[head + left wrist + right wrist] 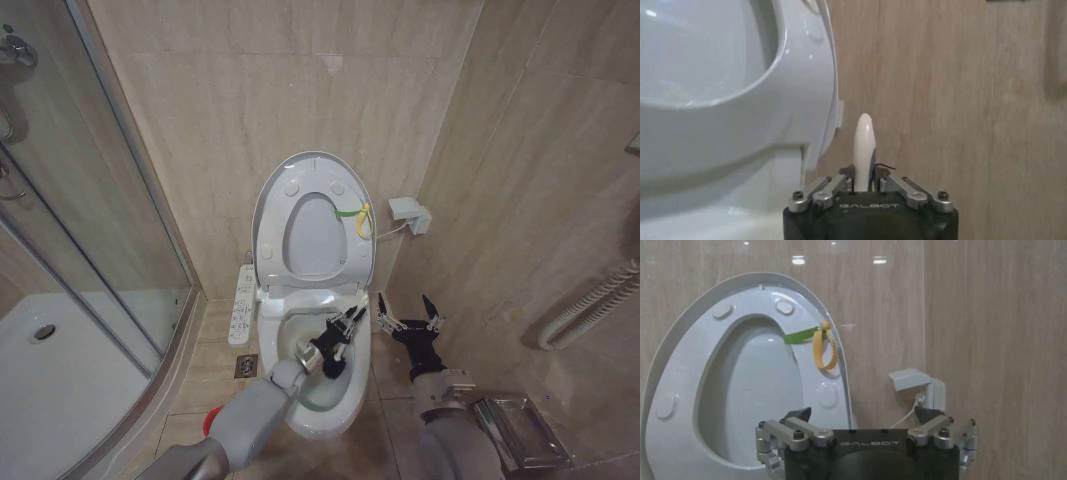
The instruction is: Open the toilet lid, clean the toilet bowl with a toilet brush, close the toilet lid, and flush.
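Lid [312,200] is standing open against the wall above the bowl [325,405], giving the left gripper [343,325], pinching the brush [864,150] handle, room over the bowl for scrubbing, while the right gripper [409,314] is waiting spread beside the bowl

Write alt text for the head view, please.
The left gripper holds the toilet brush over the toilet bowl, whose toilet lid stands raised against the wall. The right gripper hovers open beside the bowl.
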Available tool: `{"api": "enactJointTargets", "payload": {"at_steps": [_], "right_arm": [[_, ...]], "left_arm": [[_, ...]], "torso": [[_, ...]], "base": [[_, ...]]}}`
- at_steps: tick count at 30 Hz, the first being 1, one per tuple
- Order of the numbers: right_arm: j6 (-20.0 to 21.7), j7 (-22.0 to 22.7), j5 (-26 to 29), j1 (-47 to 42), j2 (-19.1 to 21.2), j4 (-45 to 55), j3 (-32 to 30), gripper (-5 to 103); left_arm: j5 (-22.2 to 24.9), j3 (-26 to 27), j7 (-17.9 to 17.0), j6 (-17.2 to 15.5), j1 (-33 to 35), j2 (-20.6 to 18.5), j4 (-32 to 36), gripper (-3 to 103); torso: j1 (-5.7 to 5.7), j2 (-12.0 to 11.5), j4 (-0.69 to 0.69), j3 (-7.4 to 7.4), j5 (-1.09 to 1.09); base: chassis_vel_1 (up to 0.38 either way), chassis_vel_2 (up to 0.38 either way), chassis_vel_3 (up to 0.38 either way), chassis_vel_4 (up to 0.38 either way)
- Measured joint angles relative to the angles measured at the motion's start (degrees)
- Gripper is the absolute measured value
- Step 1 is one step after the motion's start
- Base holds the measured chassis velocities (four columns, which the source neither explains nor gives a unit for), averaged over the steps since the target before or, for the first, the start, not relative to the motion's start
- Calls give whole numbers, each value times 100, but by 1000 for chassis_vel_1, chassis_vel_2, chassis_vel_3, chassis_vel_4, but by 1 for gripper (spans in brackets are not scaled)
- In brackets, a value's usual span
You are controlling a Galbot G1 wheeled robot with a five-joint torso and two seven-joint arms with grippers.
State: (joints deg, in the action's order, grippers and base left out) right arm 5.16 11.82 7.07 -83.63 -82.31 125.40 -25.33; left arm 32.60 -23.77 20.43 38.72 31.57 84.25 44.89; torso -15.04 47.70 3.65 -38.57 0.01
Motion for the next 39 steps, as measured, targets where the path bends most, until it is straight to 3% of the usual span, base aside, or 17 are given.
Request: {"api": "enactJointTargets", "payload": {"at_steps": [10,15,22,29,34,39], "right_arm": [[0,0,0,0,0,0,0,100],[0,0,0,0,0,0,0,100],[0,0,0,0,0,0,0,100],[0,0,0,0,0,0,0,100],[0,0,0,0,0,0,0,100],[0,0,0,0,0,0,0,100]], "left_arm": [[-366,25,-168,-20,102,-337,6,19],[-76,24,-216,26,82,-196,307,19],[26,-56,-141,92,169,-119,237,19],[-574,-12,-355,-2,164,-414,-101,19],[-519,-9,-443,-23,154,-452,126,19],[-386,-20,-454,100,97,-249,250,19]], "torso": [[1,0,-2,1,0],[0,0,0,0,-1],[0,0,0,0,0],[1,1,3,3,-5],[1,1,-2,0,-1],[0,0,-1,0,0]], "base": [[0,0,0,0],[0,0,0,0],[0,0,0,0],[0,0,0,0],[0,0,0,0],[0,0,0,0]]}}
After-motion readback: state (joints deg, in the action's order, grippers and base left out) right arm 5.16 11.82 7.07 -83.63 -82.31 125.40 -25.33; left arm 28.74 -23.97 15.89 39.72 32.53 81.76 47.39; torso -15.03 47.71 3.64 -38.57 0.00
